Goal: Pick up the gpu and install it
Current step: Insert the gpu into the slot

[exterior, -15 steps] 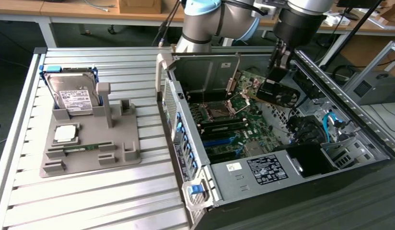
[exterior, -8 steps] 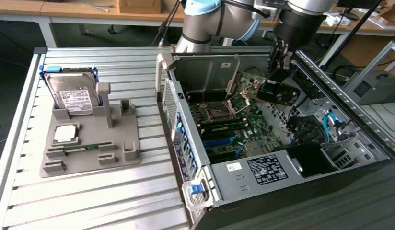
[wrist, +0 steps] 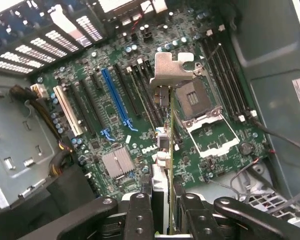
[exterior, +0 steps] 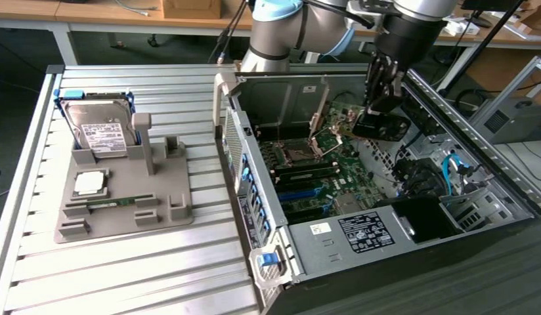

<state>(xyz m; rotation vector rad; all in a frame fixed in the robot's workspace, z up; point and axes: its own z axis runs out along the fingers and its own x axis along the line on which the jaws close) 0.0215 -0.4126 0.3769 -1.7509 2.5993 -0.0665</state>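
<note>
Pinching the gpu [wrist: 162, 150], which juts out edge-on, the claw [wrist: 164, 202] hangs seemingly clear above the motherboard [wrist: 115, 115].

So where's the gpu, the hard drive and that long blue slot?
gpu [wrist: 169, 70], wrist view, on its silvery bracket.
hard drive [exterior: 102, 134], exterior view, on its white label.
blue slot [wrist: 115, 97], wrist view, midway along its length.

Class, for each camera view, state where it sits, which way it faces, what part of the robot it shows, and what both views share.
Exterior view: set high, looking down on the table and open computer case; the arm and claw show.
Wrist view: on the wrist, facing down into the case at the motherboard; the claw's fingers show.
Shared: the motherboard and the gpu gripped in the claw.
</note>
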